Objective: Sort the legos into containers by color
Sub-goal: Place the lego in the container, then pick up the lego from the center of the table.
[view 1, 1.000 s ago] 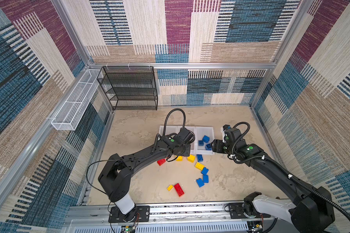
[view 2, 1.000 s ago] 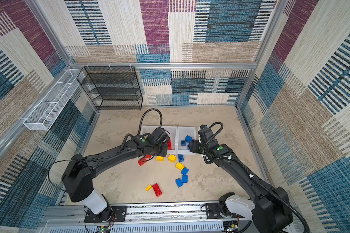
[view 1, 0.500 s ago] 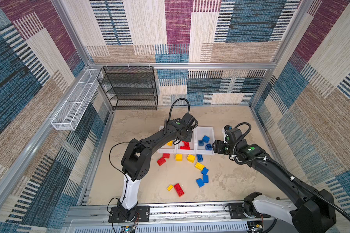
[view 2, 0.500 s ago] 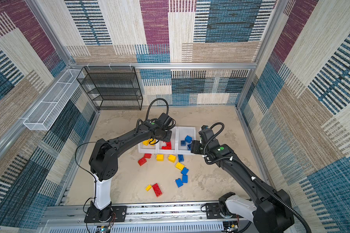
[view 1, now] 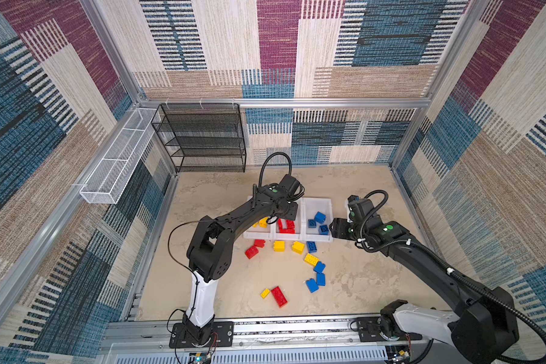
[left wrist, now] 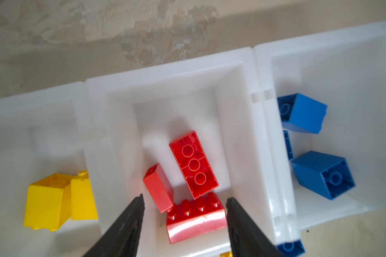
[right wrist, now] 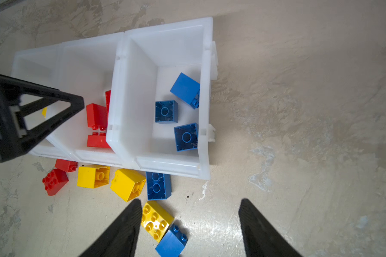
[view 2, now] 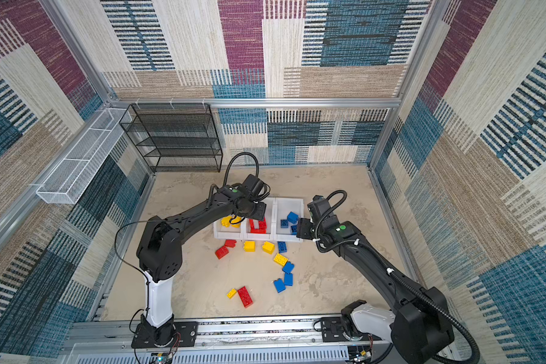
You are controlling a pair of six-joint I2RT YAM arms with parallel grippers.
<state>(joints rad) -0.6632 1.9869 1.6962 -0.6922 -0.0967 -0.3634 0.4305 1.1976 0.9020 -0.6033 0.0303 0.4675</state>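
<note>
Three joined white containers (view 1: 317, 239) stand mid-table. In the left wrist view the left one holds yellow legos (left wrist: 54, 200), the middle one red legos (left wrist: 193, 164) and the right one blue legos (left wrist: 321, 173). My left gripper (left wrist: 185, 197) hangs open over the middle container with nothing between its fingers; it also shows in a top view as the left gripper (view 1: 286, 217). My right gripper (right wrist: 191, 200) is open and empty, well above the floor at the blue container's outer end (view 1: 333, 227). Loose legos lie in front: red (view 1: 252, 252), yellow (view 1: 279, 245), blue (view 1: 319, 267) and an oblong red one (view 1: 279, 296).
A black wire rack (view 1: 202, 138) stands at the back left. A white wire basket (view 1: 117, 160) hangs on the left wall. Patterned walls close in three sides, and a metal rail (view 1: 265, 327) with both arm bases runs along the front.
My left gripper moved from the floor in front of the containers to above the middle one, and it went from shut to open. The right arm hardly moved.
</note>
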